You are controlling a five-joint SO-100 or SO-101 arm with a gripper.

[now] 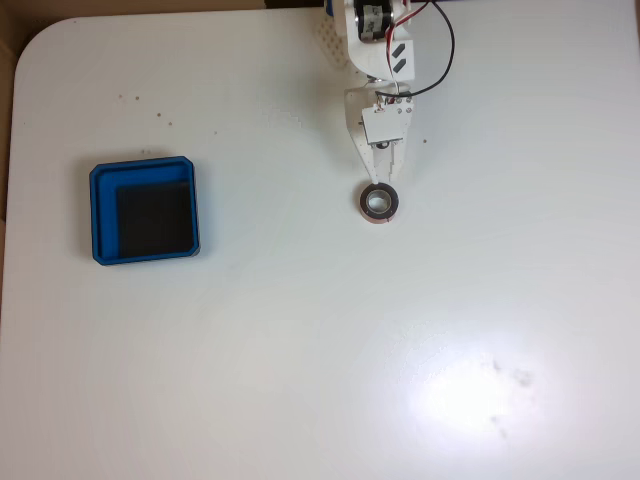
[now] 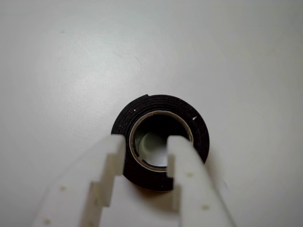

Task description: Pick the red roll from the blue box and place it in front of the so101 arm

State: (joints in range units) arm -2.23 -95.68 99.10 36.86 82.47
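The red roll lies flat on the white table, just below the tip of the so101 arm in the fixed view. In the wrist view the roll shows its dark top face and pale hollow core. My gripper hangs over its near side and is open. One white finger sits at the roll's outer left edge and the other over the core, with a gap wider than the roll's wall. In the fixed view the gripper points down at the roll. The blue box stands far to the left, holding nothing.
The white table has a rounded corner at the top left and a bright glare patch at the lower right. A few small dark specks dot the surface. Black and red wires loop beside the arm at the top.
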